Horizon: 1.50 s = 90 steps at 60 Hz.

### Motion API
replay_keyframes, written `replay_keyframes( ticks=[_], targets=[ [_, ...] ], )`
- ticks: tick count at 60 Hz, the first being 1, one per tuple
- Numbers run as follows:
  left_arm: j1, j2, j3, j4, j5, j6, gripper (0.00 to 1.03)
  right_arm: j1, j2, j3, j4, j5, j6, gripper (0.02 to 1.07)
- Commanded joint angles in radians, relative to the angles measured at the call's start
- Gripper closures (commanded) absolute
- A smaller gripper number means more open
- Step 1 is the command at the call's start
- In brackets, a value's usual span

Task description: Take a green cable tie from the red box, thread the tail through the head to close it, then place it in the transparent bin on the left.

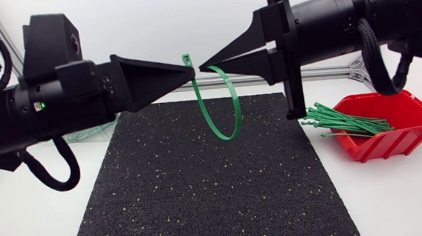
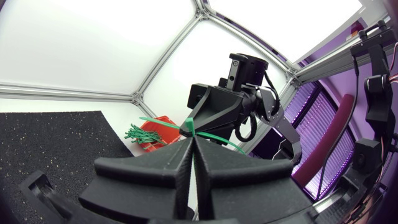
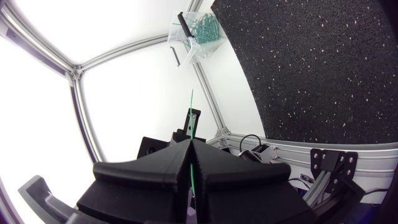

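Speckled mat (image 1: 201, 186): above it, left gripper (image 1: 191, 72) and right gripper (image 1: 201, 66) clamp the green cable tie (image 1: 230, 131); misaligned tips may let its tail slip.

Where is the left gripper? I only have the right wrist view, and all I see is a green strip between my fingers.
Observer: The left gripper is tip to tip with the right gripper above the mat, shut on the tie near its head.
Operator: Is the tie looped?
Observer: Yes, it hangs in a loop below both tips. I cannot tell whether the tail is through the head.
Operator: More ties in the box?
Observer: Yes, the red box holds a bundle of spare ties.
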Motion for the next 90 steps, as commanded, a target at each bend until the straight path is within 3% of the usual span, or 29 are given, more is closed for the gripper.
replay_keyframes(
  ticks=[1,33,53,90],
  targets=[
    [-0.008,-0.012,-0.007,0.014,0.005,0.022,1.0,0.005,-0.004,-0.009,0.002,-0.004,0.018,1.01],
    [-0.005,0.114,0.01,0.031,-0.036,0.062,1.0,0.006,-0.099,-0.053,0.012,-0.043,0.02,1.01],
    [-0.007,0.096,0.014,0.031,-0.039,0.057,1.0,0.057,-0.038,-0.041,0.019,-0.057,0.021,1.01],
    [-0.002,0.065,0.004,0.026,-0.041,0.058,1.0,0.018,-0.065,-0.052,0.026,-0.054,0.021,1.01]
  ],
)
